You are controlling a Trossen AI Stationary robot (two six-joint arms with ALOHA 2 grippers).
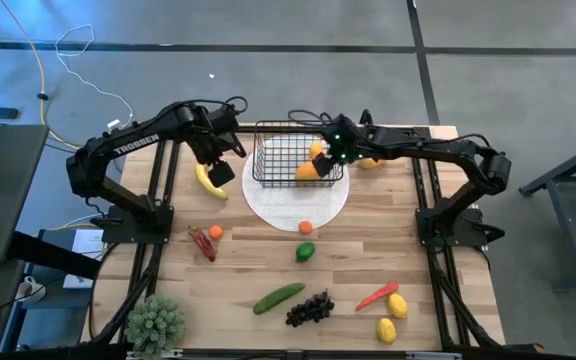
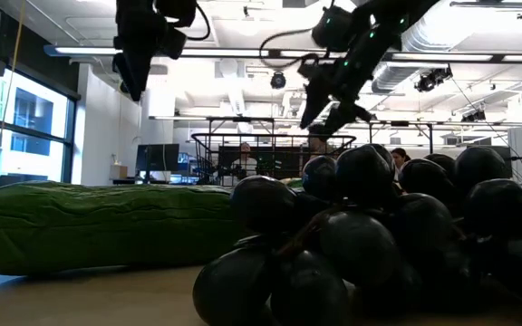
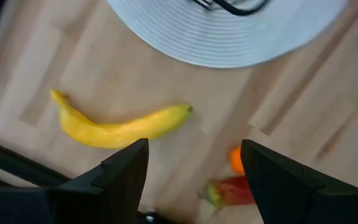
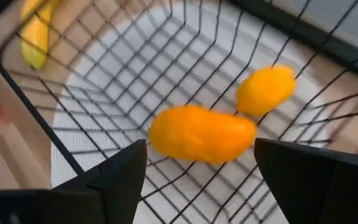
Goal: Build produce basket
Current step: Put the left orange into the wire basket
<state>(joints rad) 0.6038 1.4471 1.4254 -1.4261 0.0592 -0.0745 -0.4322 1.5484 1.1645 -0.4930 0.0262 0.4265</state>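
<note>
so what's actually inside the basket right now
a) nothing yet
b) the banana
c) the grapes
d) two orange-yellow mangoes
d: the right wrist view shows two orange-yellow mangoes lying inside the basket, under the open right gripper, while the banana lies on the table beside the basket under the left gripper, and the grapes lie far from it.

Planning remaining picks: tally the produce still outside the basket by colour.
Yellow, banana and lemons: 3
Orange, oranges and mango: 3
Red, chili peppers: 2
Green, cucumber and small green piece: 2
Dark, grapes: 1
Total: 11
</note>
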